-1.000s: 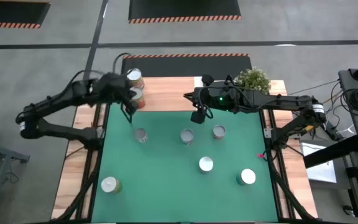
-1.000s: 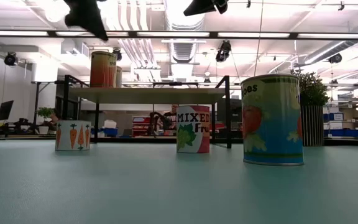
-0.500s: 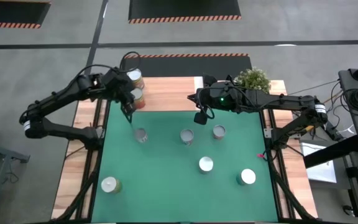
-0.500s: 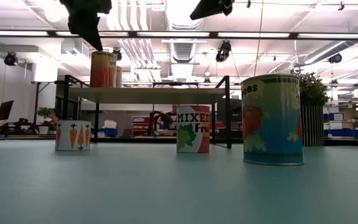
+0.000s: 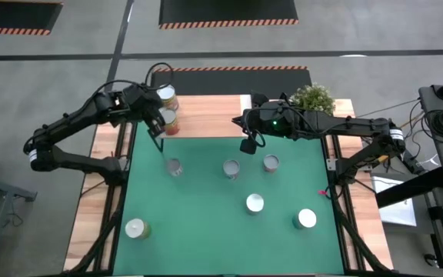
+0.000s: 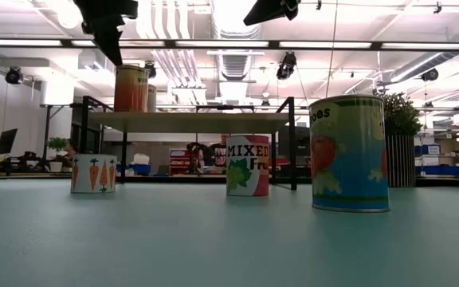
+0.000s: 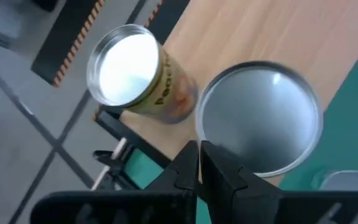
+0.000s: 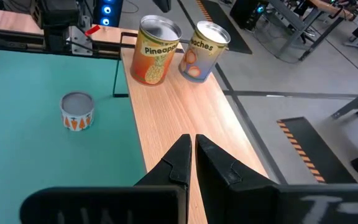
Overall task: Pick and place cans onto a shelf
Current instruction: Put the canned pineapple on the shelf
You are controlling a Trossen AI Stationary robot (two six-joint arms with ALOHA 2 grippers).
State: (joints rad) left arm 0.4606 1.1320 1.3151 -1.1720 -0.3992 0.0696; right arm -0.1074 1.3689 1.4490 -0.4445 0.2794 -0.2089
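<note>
Green-matted counter (image 5: 206, 231) with the wooden shelf (image 5: 214, 115) along its far edge. Two cans already on the shelf at its left end: Pineapple can (image 8: 156, 50) and Peaches can (image 8: 202, 51), side by side and close. Six cans not yet placed, on the mat: carrot can (image 5: 174, 167), mixed-fruit can (image 5: 231, 168), another (image 5: 271, 162) beside it, one mid-mat (image 5: 254, 203), one toward the right (image 5: 306, 218), one at the near left (image 5: 135, 228). Potted plant (image 5: 311, 98) at the shelf's right end.

Left gripper (image 5: 158, 132) hangs just at the shelf's front edge, right next to the two shelved cans, fingers together and holding nothing; its wrist view looks down on both can tops. Right gripper (image 5: 248, 140) hovers over the shelf near its right end, fingers together too, empty.

Step, judged: between placements, two down and both arms free. Next move calls for opening a gripper, dropping over a mat can — carrot can is nearest the left arm, mixed-fruit can nearest the right — and straddling it before closing. Bare shelf space lies right of the Pineapple can.
</note>
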